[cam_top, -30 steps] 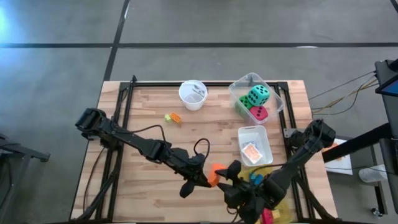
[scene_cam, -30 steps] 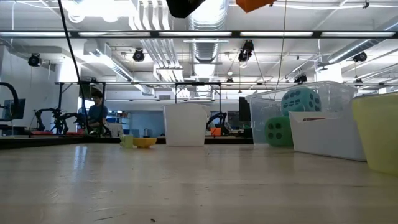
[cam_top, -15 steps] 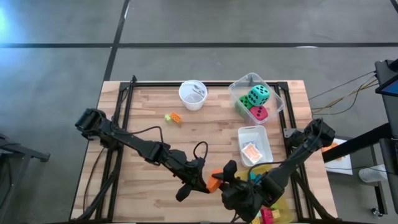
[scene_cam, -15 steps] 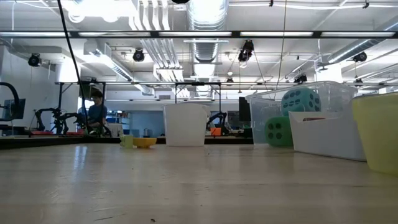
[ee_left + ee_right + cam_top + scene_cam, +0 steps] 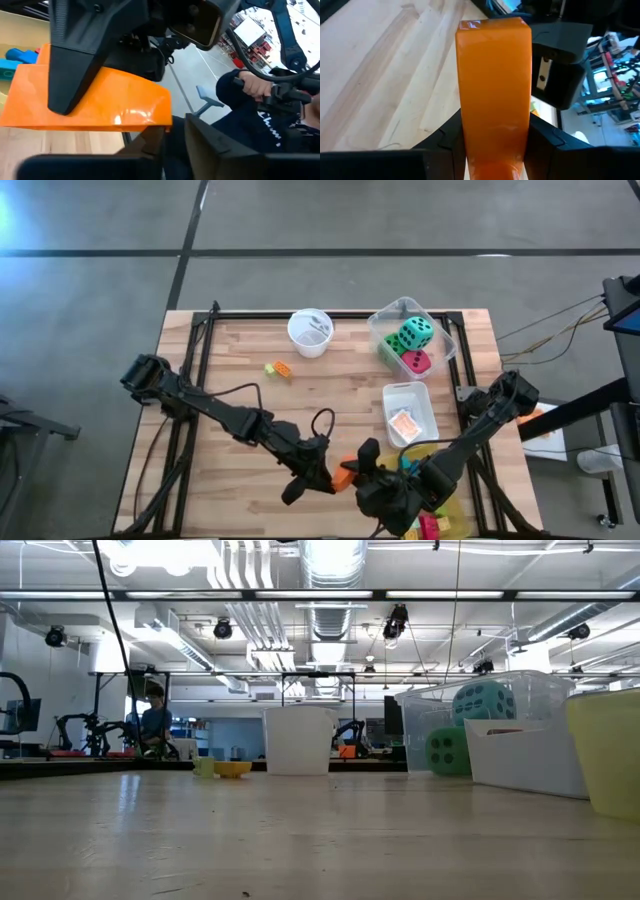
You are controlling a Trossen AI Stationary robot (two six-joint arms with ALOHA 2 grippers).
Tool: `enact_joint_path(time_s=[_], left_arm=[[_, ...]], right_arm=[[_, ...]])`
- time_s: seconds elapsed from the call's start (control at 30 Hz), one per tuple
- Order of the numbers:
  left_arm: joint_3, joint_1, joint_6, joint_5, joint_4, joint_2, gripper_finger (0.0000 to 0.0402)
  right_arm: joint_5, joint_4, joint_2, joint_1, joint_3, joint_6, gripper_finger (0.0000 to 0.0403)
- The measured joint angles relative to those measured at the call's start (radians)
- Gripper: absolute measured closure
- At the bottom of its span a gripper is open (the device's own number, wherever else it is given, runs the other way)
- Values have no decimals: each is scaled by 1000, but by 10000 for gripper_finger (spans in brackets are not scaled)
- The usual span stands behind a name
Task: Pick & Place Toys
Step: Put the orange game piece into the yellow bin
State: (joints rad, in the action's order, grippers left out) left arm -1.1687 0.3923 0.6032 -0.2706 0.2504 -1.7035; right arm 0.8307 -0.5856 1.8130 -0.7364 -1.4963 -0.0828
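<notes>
No labels, brands, numbers or signs in any view; only pips on dice (image 5: 417, 332) and white lettering on a person's dark shirt.

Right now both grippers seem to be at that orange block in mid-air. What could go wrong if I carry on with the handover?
1. The right gripper clamps the orange block and the left gripper is opening beside it; pulling the left arm away before it is clear could knock it loose.
2. The block hangs over bare table, just short of the yellow bin, so a drop would probably miss the bin.
3. The two arms crowd together at the near edge; a wide swing could make them collide.
</notes>
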Motion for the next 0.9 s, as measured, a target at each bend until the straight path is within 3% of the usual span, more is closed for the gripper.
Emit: enact_joint_path(time_s=[0.2, 0.4, 0.57, 0.73, 0.9], left_arm=[[0, 1, 0, -28, -3, 0, 229], [0, -11, 3, -9, -116, 29, 155], [0, -21, -22, 128, -336, 97, 137], [-1, -21, -13, 356, -600, 178, 136], [-1, -22, 49, 485, -775, 222, 136]], right_arm=[[-71, -11, 0, -5, 0, 40, 276], [-193, -115, -7, -24, -7, 216, 276], [-271, -285, -11, -54, -43, 443, 276], [-416, -404, -11, -111, -54, 650, 276], [-569, -499, -11, -159, -54, 861, 276]])
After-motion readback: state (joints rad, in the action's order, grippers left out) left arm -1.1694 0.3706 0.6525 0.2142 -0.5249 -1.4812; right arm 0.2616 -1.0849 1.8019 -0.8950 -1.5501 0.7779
